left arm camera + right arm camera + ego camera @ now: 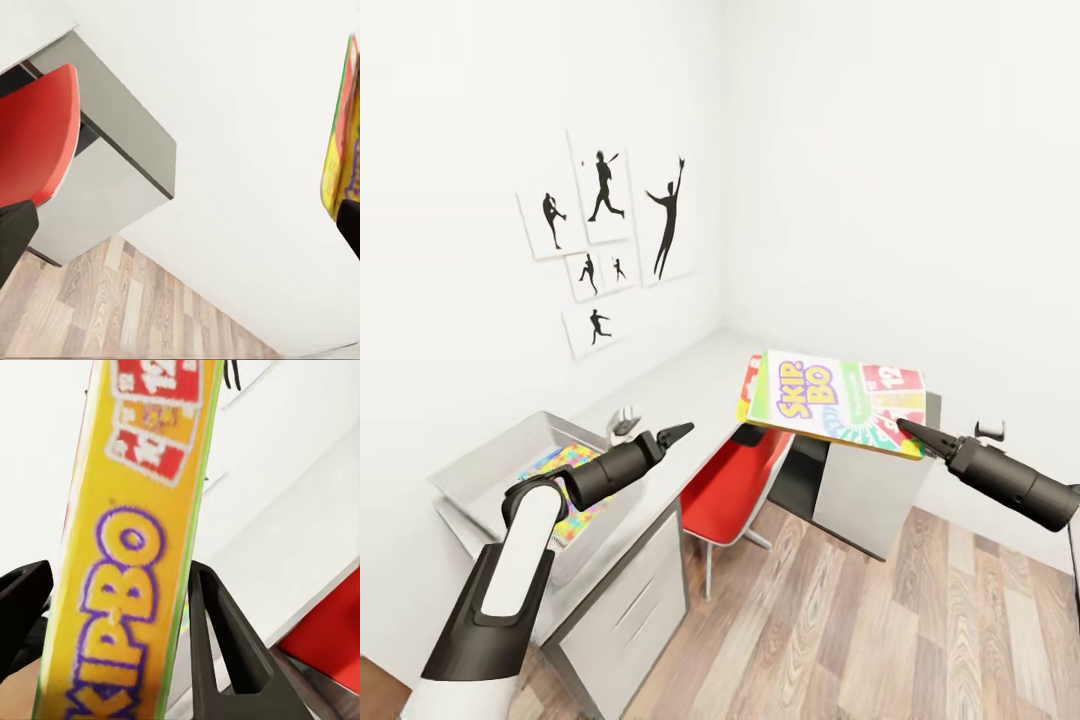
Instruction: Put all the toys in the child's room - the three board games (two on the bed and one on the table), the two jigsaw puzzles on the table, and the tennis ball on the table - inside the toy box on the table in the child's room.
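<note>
So the right hand [908, 432] was pinching the Skip-Bo board game [840, 400] by one corner, box held up in the air and roughly flat, stretching away from the fingertips over the gap between the two parts of the surface [690, 385]. The right wrist view showed what the head view couldn't: both black fingers [217, 637] pressed onto the box's yellow edge [127, 585], one on each side. The left hand [678, 432] hung out past the toy box [510, 455], carrying nothing; honestly couldn't tell if it was spread or pressed together. A jigsaw puzzle [565, 465] lay inside the toy box, just behind that hand. From the left wrist view you got the red chair [34, 142] tucked under the surface, plus a sliver of the Skip-Bo box [345, 135] off to the side.
</note>
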{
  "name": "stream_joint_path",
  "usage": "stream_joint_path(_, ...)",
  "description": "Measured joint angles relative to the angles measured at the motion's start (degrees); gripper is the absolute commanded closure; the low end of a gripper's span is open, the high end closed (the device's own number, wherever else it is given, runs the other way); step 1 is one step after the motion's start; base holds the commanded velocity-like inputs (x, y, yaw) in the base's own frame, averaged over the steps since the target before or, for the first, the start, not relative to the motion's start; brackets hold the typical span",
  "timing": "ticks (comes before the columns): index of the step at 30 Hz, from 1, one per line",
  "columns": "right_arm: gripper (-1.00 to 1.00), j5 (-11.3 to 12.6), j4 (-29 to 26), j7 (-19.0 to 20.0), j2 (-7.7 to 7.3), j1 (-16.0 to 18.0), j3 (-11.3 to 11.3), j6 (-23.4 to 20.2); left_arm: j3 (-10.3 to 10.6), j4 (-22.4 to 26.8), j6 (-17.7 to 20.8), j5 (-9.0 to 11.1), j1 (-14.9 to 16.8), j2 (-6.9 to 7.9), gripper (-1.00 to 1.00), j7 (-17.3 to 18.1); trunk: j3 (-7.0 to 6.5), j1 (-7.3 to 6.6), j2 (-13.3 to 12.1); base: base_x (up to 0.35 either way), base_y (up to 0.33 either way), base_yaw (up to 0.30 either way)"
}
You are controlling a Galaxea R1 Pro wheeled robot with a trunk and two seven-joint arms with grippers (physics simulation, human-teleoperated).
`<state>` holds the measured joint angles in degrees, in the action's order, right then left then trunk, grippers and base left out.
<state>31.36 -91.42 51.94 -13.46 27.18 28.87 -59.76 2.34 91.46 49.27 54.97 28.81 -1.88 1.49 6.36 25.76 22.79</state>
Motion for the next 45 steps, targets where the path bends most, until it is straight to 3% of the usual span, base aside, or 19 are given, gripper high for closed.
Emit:
stream_joint_path(4, 1.00, -0.2, 0.1, 0.7, -1.16, 0.0, 1.3, 0.1, 0.5, 0.3, 1.3, 0.0, 1.3, 0.00, -1.00, -0.2, 0.00, 0.00, 0.0, -0.193, 0.233, 0.000)
stream_joint_path(9, 1.00, -0.4, 0.1, 0.8, -1.36, 0.1, 2.9, 0.0, 0.7, 0.5, 2.9, 0.0, 2.9, 0.03, -1.00, -0.3, 0.00, 0.01, 0.0, -0.224, 0.231, 0.000)
stream_joint_path(10, 1.00, -0.5, 0.1, 0.8, -1.37, 0.1, 4.4, 0.1, 0.7, 0.5, 4.7, 0.1, 6.8, 0.03, -1.00, -0.3, -0.01, 0.01, 0.0, -0.237, 0.230, 0.000)
stream_joint_path(11, 1.00, -0.5, 0.1, 0.9, -1.38, 0.1, 4.5, 0.1, 0.7, 0.5, 4.8, 0.0, 7.2, 0.03, -1.00, -0.3, 0.00, 0.01, 0.0, -0.238, 0.231, 0.000)
stream_joint_path(23, 1.00, -0.3, 0.0, 1.0, -1.33, 0.0, 4.5, -0.1, 0.7, 0.6, 4.9, 0.0, 7.4, 0.19, -1.00, -0.1, 0.00, -0.01, 0.0, -0.160, 0.176, 0.000)
stream_joint_path(45, 1.00, -0.3, 0.0, 1.0, -1.30, 0.0, 4.4, -0.1, 0.2, 0.6, 5.0, 0.1, 7.0, 0.38, -1.00, 0.2, 0.00, -0.02, 0.0, -0.015, 0.044, 0.000)
